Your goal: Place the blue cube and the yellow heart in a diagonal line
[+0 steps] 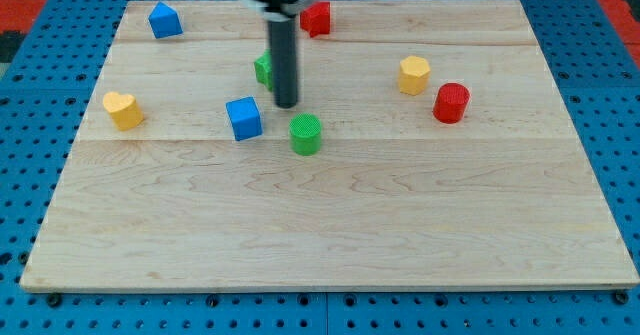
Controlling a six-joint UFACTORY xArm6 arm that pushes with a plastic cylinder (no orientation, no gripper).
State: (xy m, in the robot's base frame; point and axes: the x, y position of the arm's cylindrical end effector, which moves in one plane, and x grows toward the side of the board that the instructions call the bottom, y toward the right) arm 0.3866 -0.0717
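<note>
My tip sits on the bench, left of centre in the upper half. No claw on this rig, just the dark rod, so there's no open or closed state to report.

Blue cube: just down and to the view's left of my tip, a small gap between them, not touching as far as I can tell.

Yellow heart: near the bench's left edge, well apart from the blue cube, roughly level with it, slightly higher in view. The two lie almost on a horizontal line, not a diagonal.

Green cylinder: just below and to the right of my tip, close to the blue cube's right side but apart from it.

Second green block: mostly hidden behind the rod, only its left part shows, shape unclear. It's up and to the left of my tip.

Red block: near the top edge, partly covered by the rod's upper body, shape not clear.

Blue block, house-like with a peaked top: top left corner area.

Yellow block, looks hexagonal: right of centre, upper half. Red cylinder: just down and right of it, near but a gap shows.

Bench is light wood planks on a blue perforated base.
</note>
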